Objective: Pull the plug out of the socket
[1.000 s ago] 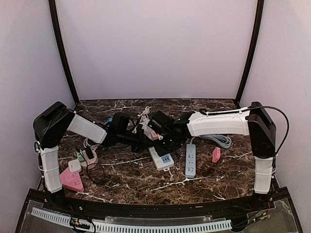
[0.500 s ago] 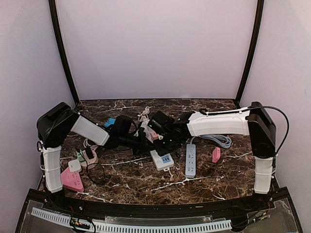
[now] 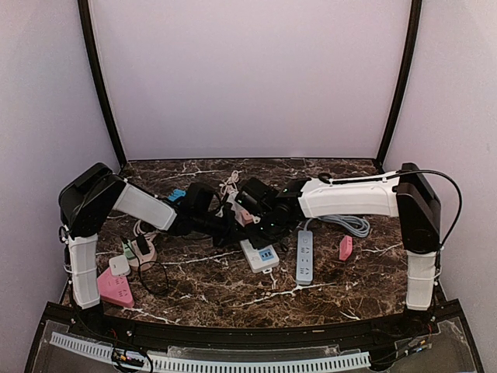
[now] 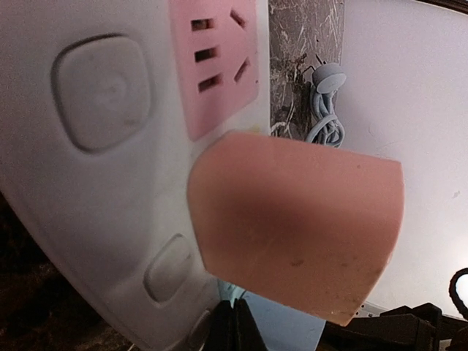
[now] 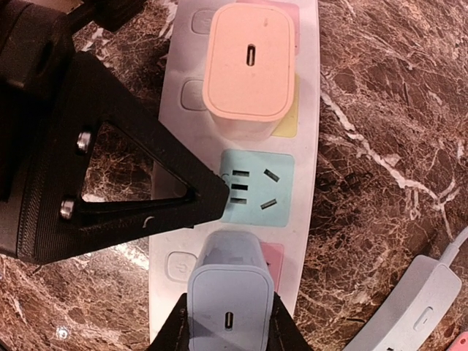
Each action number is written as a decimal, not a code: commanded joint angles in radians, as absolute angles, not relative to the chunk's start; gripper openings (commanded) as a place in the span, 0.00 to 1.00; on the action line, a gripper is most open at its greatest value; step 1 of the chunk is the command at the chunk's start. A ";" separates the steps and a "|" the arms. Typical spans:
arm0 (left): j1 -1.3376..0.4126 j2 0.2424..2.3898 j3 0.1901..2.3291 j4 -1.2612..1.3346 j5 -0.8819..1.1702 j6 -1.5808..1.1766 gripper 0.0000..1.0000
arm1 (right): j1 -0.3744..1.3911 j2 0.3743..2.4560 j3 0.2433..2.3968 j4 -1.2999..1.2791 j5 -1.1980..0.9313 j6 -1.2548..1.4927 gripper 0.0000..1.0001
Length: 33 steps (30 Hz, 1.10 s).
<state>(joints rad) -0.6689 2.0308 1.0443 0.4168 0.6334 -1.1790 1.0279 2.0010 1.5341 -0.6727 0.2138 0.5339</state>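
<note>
Though strewn with power strips [image 3: 258, 255], brown marble tabletop [image 3: 233, 291], lilac walls [image 3: 248, 78].

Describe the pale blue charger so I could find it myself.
On the dark marble table, find the white power strip with coloured sockets where the two arms meet. Two chargers sit in it: yours is the pale blue charger gripped by the right pincer, not the peach charger further along.

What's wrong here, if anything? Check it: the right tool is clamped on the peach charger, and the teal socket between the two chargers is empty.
Wrong charger. In the right wrist view the right tool is clamped on the pale blue charger, not the peach charger; the teal socket between the two chargers is empty.
</note>
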 commanded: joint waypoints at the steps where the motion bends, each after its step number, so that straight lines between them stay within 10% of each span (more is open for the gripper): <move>1: -0.680 2.056 1.038 0.217 0.534 -1.138 0.00 | 1.043 1.975 1.579 -0.689 0.257 0.528 0.00; 33: -0.709 2.092 1.056 0.174 0.514 -1.120 0.00 | 0.879 1.771 1.456 -0.649 0.215 0.477 0.00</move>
<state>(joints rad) -0.6952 2.0308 1.0645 0.3748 0.5774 -1.1522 0.9733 1.8568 1.5143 -0.6918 0.2276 0.5018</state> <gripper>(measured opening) 0.004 0.251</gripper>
